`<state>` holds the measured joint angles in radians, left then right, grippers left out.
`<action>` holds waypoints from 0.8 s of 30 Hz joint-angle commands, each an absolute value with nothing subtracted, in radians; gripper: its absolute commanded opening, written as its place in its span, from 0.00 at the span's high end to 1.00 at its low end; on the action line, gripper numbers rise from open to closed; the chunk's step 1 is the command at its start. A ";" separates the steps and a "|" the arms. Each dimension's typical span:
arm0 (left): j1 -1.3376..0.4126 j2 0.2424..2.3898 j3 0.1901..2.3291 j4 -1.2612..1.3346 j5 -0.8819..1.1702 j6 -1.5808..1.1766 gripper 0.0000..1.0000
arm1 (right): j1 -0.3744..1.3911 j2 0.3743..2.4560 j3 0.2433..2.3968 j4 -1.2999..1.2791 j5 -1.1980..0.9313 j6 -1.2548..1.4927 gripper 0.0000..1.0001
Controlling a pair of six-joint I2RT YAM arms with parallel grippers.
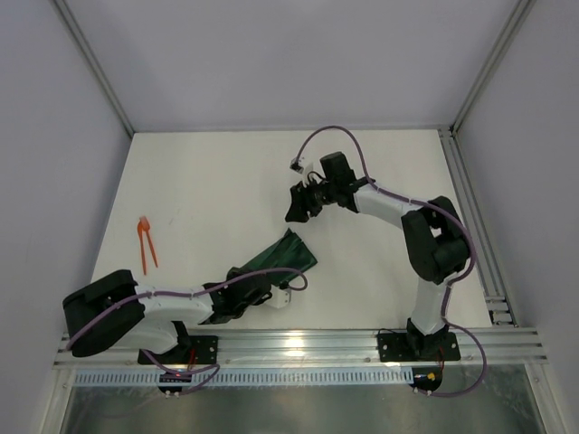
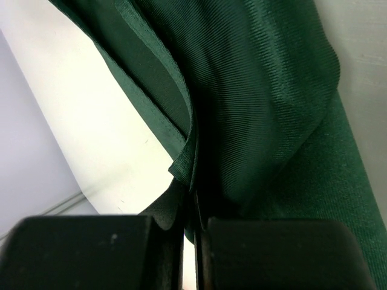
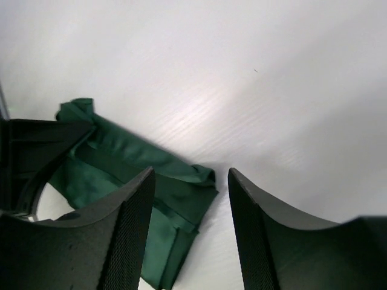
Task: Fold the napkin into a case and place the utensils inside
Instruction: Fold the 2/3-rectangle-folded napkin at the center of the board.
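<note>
On your white bench (image 1: 208,181), left claw (image 2: 193,229) pinches the napkin (image 1: 289,253) at lower centre; right claw (image 1: 296,204) hangs spread, higher in frame.

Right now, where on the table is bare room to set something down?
Bare: the far table strip behind the right gripper, and the stretch between utensils and napkin. Crowded: the near middle, where the left gripper pinches the napkin.

The napkin (image 2: 272,90) runs off the left wrist view's top and right edges; overhead, the utensils (image 1: 145,242) are too small to tell apart.
</note>
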<state>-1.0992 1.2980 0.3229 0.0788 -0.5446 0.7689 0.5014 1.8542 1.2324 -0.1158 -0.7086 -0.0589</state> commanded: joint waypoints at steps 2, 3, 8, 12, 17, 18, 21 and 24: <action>-1.097 1.312 0.307 0.121 -0.551 0.784 1.00 | 0.494 1.953 1.312 -0.212 -0.627 -0.147 0.43; -1.097 1.312 0.305 0.120 -0.546 0.781 1.00 | 0.495 1.965 1.318 -0.212 -0.641 -0.161 0.43; -1.097 1.322 0.302 0.124 -0.537 0.782 1.00 | 0.495 2.006 1.324 -0.193 -0.713 -0.143 0.43; -1.098 1.347 0.305 0.138 -0.538 0.782 1.00 | 0.497 2.008 1.318 -0.135 -0.788 -0.114 0.41; -1.097 1.333 0.311 0.123 -0.529 0.767 1.00 | 0.495 2.026 1.305 -0.150 -0.850 -0.136 0.38; -1.097 1.332 0.311 0.121 -0.529 0.767 1.00 | 0.497 2.034 1.298 -0.150 -0.856 -0.138 0.38; -1.097 1.333 0.311 0.118 -0.535 0.767 1.00 | 0.499 2.049 1.293 -0.149 -0.864 -0.135 0.39; -1.097 1.335 0.311 0.117 -0.535 0.767 1.00 | 0.505 2.059 1.292 -0.144 -0.873 -0.126 0.44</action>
<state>-1.0992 1.3289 0.3157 0.1215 -0.5617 0.7910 0.4957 2.0438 1.2922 -0.1734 -0.8326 -0.1238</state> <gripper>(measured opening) 0.014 0.577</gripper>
